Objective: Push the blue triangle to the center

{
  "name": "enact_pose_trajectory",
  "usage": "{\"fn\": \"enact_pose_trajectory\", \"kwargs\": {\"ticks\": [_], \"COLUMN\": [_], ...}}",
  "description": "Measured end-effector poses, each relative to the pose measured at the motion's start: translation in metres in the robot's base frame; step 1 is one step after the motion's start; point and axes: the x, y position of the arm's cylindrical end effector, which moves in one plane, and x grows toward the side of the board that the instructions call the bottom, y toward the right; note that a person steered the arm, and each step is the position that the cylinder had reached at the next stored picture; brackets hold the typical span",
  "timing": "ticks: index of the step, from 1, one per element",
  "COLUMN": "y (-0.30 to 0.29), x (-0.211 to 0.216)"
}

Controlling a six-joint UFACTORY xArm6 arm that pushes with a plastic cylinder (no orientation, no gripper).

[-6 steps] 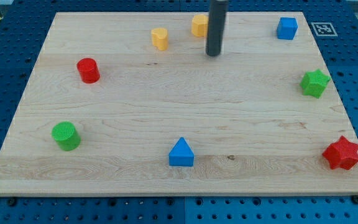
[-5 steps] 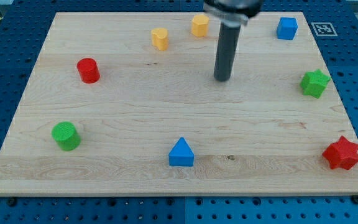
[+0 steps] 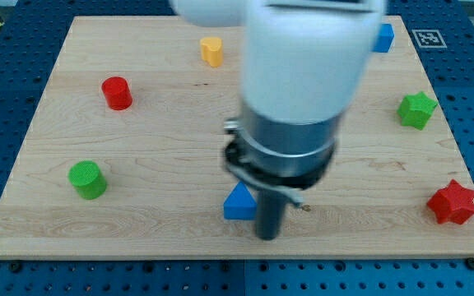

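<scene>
Wooden table fills the frame. My tip sits just right of the blue triangle, lower middle. It looks light and slippery; no pincer shows, so push its bottom side.

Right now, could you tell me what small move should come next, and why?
Probably slide my tip a little toward the view's left, under the blue triangle. It sits just right of and below the block, so pushing toward the view's top from there would send it off-line rather than to the centre.

Blue triangle, red cylinder, green cylinder, seemingly blue cube, pale wooden board.
</scene>
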Motion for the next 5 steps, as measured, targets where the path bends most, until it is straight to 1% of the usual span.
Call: {"fn": "enact_pose_trajectory", "kwargs": {"ticks": [1, 2, 3, 4, 5], "y": [-0.039, -0.054, -0.075, -0.074, -0.064], "x": [-0.057, -0.14, -0.186, -0.186, -0.142]}}
